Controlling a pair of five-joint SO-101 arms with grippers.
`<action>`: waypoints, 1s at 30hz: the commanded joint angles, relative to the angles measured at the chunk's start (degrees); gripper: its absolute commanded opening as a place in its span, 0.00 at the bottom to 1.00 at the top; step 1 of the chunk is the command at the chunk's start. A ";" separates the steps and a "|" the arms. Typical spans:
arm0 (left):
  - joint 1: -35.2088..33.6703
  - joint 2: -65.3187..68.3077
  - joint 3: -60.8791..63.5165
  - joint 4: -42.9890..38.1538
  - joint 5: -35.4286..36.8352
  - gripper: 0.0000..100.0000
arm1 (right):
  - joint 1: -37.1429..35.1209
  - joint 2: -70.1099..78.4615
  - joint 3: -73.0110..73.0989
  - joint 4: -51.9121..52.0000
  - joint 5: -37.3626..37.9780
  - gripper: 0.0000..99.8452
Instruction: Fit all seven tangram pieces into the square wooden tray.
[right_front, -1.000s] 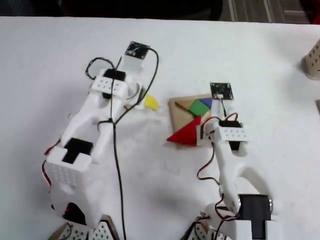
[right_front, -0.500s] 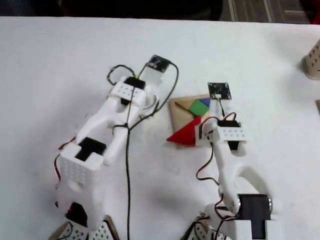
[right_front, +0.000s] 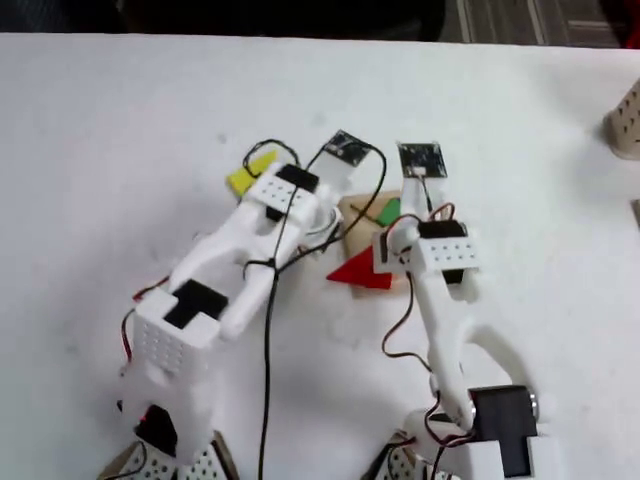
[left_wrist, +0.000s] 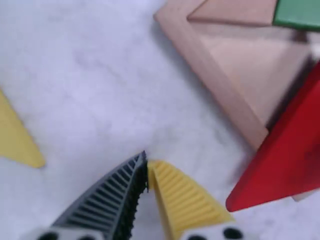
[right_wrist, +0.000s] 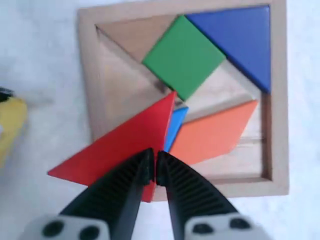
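Observation:
The square wooden tray (right_wrist: 82, 70) holds a green square (right_wrist: 183, 56), a blue triangle (right_wrist: 240, 35), an orange parallelogram (right_wrist: 212, 134) and a tan triangle (right_wrist: 134, 35). A red triangle (right_wrist: 120, 145) lies tilted across the tray's rim, half inside and half outside, also seen as the red triangle (right_front: 362, 272). My right gripper (right_wrist: 154, 159) is shut, its tips at the red triangle's inner edge. My left gripper (left_wrist: 146, 170) is shut with nothing in it, low over the table just outside the tray (left_wrist: 215, 75). A yellow piece (right_front: 250, 168) lies on the table behind the left arm.
Both arms crowd the tray (right_front: 352, 212) from either side, their cables looping over it. A pale holed object (right_front: 626, 122) stands at the table's right edge. The white table stretches bare to the far left and far right.
The left arm has swung right to the tray's side, uncovering the yellow piece. The right arm has shifted slightly left and away, and the red triangle has moved a little left.

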 joint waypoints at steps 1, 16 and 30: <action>2.68 -0.40 -2.73 0.53 0.79 0.03 | -0.84 -0.13 -3.34 -1.89 -0.62 0.02; 9.54 -0.92 0.70 0.62 0.88 0.03 | 10.33 5.58 -13.89 10.95 2.55 0.02; 16.66 -1.01 1.49 1.41 1.14 0.03 | 12.35 14.81 -13.89 3.38 2.46 0.02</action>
